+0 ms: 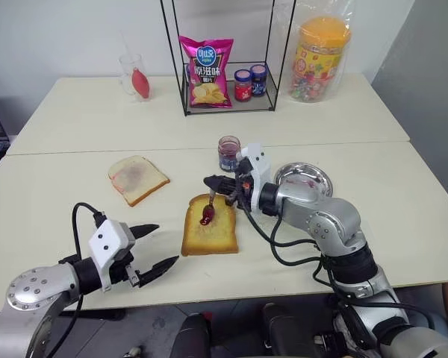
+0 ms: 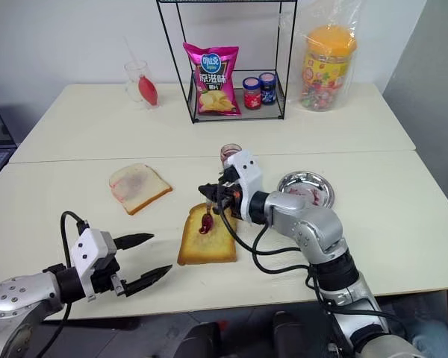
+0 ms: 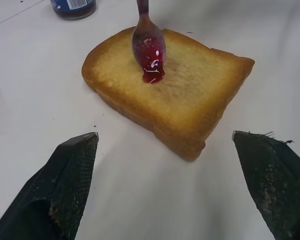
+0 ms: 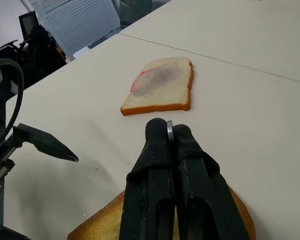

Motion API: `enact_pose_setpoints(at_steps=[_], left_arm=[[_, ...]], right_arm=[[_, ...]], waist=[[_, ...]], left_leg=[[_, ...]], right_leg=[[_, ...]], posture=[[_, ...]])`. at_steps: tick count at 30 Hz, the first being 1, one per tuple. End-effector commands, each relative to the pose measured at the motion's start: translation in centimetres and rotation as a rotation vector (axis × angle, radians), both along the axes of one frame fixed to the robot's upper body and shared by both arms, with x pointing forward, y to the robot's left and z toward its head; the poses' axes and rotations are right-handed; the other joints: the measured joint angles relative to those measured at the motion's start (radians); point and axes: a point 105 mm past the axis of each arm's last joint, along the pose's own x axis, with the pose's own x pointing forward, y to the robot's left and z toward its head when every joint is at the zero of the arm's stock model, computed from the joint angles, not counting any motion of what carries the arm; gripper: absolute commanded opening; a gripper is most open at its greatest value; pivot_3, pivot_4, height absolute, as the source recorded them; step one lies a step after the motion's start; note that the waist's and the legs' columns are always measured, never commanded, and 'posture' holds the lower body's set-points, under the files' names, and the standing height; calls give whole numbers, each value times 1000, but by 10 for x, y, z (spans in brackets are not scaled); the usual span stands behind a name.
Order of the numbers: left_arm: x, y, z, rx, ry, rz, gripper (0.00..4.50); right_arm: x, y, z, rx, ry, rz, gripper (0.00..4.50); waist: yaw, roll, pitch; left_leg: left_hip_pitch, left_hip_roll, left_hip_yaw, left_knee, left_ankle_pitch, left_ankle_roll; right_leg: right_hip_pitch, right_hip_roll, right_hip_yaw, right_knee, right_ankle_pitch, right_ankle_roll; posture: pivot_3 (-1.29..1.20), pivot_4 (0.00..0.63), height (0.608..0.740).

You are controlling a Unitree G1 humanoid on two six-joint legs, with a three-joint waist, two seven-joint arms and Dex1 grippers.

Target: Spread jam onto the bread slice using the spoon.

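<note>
The golden bread slice (image 1: 213,235) lies flat near the table's front middle. Just above its far edge my right gripper (image 1: 211,181) is shut on the handle of the spoon (image 1: 209,204). The spoon hangs bowl down over the slice. Red jam (image 3: 152,74) drips from the spoon bowl (image 3: 148,45) onto the toast's top face. The small glass jam jar (image 1: 228,152) stands just behind the right gripper. My left gripper (image 1: 168,242) hovers open to the left of the bread slice, nothing between its fingers (image 3: 72,172).
A paler slice with a pinkish smear (image 1: 137,178) lies to the left. A round metal dish (image 1: 305,177) sits right of the jar. At the back stand a wire rack (image 1: 228,104) with a chip bag and two lidded jars, a glass (image 1: 134,76) and a candy tub (image 1: 321,58).
</note>
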Motion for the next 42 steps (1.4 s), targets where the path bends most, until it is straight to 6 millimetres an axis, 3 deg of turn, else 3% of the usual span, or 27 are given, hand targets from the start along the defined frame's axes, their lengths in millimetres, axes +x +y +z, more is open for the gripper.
enact_pose_setpoints(at_steps=[1,6,9,16,19,23,30,34,42], left_arm=[[1,-6,4,3,-34,-23,4500],[1,-8,4,-3,-39,-27,4500],[1,-11,5,-10,-43,-29,4500],[4,-16,9,-19,-53,-37,4500],[9,-16,13,-49,-56,-15,4500],[13,-20,20,-69,-85,-28,4500],[13,-16,21,-64,-78,-22,4500],[6,-11,19,-47,-45,-42,4500],[2,-7,13,-20,-26,-43,4500]], right_arm=[[-12,8,19,-32,-177,66,26],[-13,5,19,-74,-248,77,26],[-9,-4,30,-76,-289,51,26],[-13,-10,42,-33,-261,52,26],[-12,-11,49,-5,-239,49,26],[-8,-13,47,137,-32,32,26],[5,-22,26,306,291,-38,26],[12,-19,-4,363,466,-101,26],[23,-11,-18,458,583,-155,26]], waist=[[0,0,0],[0,0,0],[0,0,0],[0,0,0],[0,0,0],[0,0,0],[1,0,0],[-2,0,0],[-2,0,0]], left_leg=[[0,0,0,0,0,0],[0,0,0,0,0,0],[0,0,0,0,0,0],[0,0,0,0,0,0],[0,0,0,0,0,0],[0,0,0,0,0,0],[0,0,0,0,0,0],[0,0,0,0,0,0],[0,0,0,0,0,0]], right_leg=[[0,0,0,0,0,0],[0,0,0,0,0,0],[0,0,0,0,0,0],[0,0,0,0,2,4],[0,0,0,0,2,4],[0,0,0,0,3,5],[0,0,0,0,3,5],[0,0,0,0,3,4],[0,0,0,0,2,4]], posture=[[0,150,740],[0,150,740],[0,150,740],[0,150,740],[0,150,740],[0,150,740],[0,150,740],[0,150,740],[0,150,740]])
